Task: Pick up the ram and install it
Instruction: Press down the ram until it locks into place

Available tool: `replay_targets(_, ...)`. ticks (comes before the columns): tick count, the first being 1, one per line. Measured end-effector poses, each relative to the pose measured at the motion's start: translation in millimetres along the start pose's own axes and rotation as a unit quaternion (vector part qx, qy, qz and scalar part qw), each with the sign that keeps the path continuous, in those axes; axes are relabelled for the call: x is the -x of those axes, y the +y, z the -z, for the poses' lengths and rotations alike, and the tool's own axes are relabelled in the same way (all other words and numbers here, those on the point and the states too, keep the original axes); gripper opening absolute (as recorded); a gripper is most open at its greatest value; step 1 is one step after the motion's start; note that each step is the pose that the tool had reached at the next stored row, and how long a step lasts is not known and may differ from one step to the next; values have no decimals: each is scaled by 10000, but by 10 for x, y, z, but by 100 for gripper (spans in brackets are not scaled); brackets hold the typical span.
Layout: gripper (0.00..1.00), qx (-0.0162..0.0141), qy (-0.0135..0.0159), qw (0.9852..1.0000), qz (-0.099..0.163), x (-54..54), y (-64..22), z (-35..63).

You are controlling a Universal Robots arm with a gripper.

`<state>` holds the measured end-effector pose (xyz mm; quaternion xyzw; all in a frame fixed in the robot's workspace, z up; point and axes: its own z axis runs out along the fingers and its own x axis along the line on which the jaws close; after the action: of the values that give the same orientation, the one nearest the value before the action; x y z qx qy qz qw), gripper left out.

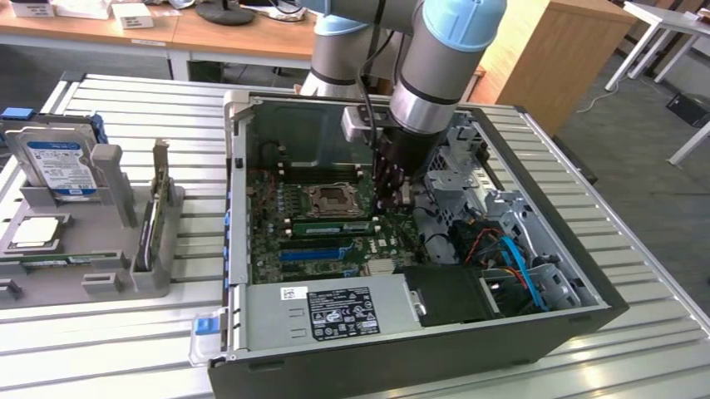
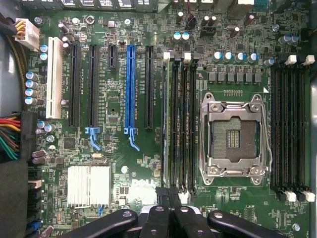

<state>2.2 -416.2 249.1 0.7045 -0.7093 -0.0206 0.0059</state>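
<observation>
Ram (image 1: 329, 225) lies seated in a motherboard (image 2: 124, 163) slot beside the empty CPU socket (image 2: 234, 141), inside the open computer case (image 1: 388, 366) on the bench (image 1: 666, 349), while the end effector (image 2: 170, 196), fingers together, hovers just above the slots, apparently pressing the stick home

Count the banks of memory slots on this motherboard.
2: one bank between the CPU socket and the blue expansion slot, the other on the socket's opposite side, near the board's edge.
</observation>
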Motion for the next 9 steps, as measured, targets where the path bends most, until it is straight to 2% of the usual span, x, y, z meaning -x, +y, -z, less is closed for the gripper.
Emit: replay_targets(9,11,0,-1,10000,0,0,-1,-30)
